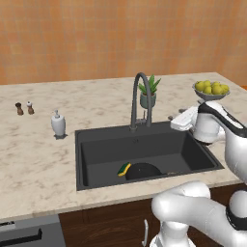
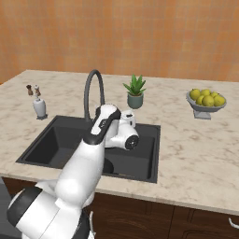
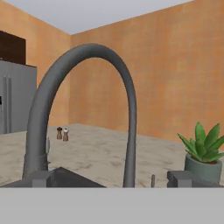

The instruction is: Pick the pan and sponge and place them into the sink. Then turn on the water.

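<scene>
Meanwhile, at the kitchen sink, the white arm bends up from its base and reaches across the basin's right side, its wrist turned level so the gripper points sideways at the arched dark faucet. Both finger tips stand spread to their widest, apart at either side of the spout's tip, holding nothing. In the basin's front lies the black pan, the green-and-yellow sponge touching its left rim. On the marble counter stand a white soap dispenser left of the sink, a potted plant behind the faucet, and a bowl of lemons farther right.
</scene>
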### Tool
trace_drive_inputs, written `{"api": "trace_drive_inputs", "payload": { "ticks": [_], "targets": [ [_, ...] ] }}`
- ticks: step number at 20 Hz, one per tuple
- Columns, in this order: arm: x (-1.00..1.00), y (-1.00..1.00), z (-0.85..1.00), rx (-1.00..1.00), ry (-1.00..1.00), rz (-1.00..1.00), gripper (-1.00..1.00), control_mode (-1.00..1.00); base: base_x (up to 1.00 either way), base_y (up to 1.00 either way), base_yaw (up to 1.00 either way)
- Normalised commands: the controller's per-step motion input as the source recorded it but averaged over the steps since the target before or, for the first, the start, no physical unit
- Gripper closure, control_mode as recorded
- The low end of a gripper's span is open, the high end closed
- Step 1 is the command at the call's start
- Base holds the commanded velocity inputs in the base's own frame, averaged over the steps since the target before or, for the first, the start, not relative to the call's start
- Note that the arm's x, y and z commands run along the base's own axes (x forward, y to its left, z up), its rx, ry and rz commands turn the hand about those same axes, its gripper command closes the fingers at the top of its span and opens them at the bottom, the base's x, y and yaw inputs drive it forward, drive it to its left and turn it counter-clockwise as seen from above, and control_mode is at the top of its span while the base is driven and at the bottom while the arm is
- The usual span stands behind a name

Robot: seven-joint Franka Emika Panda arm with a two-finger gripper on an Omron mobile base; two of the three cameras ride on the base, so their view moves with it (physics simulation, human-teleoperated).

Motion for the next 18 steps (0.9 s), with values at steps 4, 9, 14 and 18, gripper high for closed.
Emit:
{"api": "trace_drive_inputs", "payload": {
  "ticks": [4,9,14,18],
  "targets": [
    [0.28,0.03,-0.19,0.00,0.00,0.02,-1.00,-1.00,0.00,0.00,0.00],
    [0.33,0.00,-0.17,0.00,0.00,0.05,-1.00,-1.00,0.00,0.00,0.00],
    [0.34,0.02,-0.27,0.00,0.00,0.04,-1.00,-1.00,0.00,0.00,0.00],
    [0.44,0.03,-0.26,0.00,0.00,0.00,-1.00,-1.00,0.00,0.00,0.00]
  ]
}}
